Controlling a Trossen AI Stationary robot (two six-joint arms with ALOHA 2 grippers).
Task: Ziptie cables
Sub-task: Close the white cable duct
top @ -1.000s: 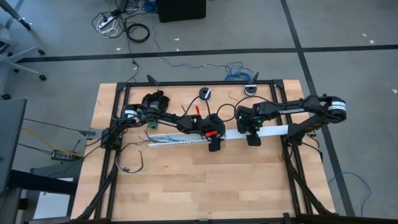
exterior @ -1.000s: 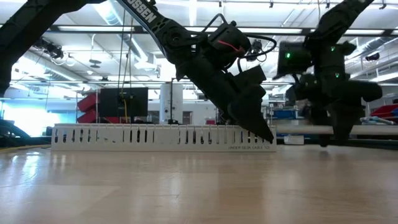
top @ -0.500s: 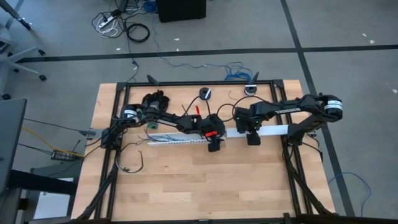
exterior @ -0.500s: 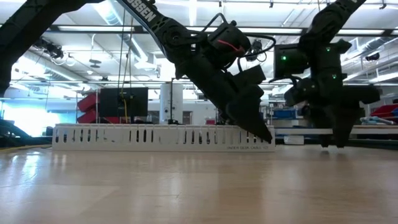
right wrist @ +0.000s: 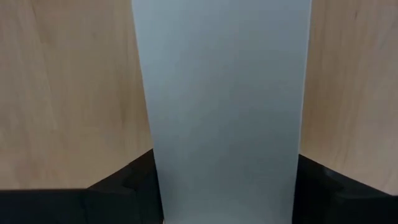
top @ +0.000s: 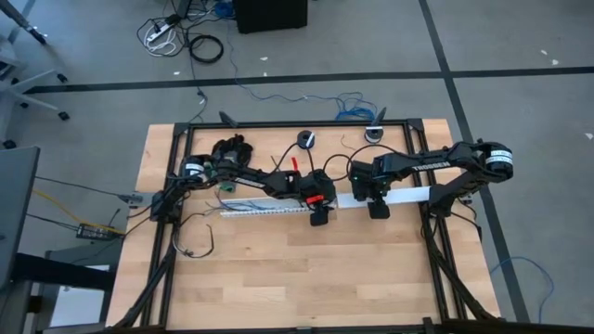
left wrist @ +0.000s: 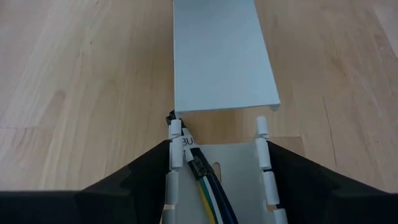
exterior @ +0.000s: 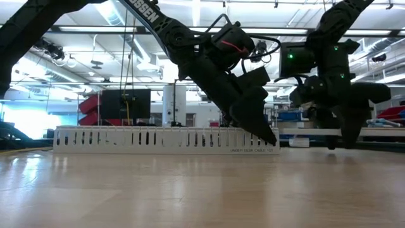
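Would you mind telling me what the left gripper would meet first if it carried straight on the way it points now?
Most likely the flat white cover. The left gripper straddles the open end of the slotted duct, where the cables lie, and the cover's near edge sits just ahead; how much gap remains is unclear.

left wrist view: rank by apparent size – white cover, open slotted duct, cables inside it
1. White cover, largest.
2. Open slotted duct; cut off by the frame edge and nearer the camera, so its rank against the cover is unsure.
3. Cables, smallest.
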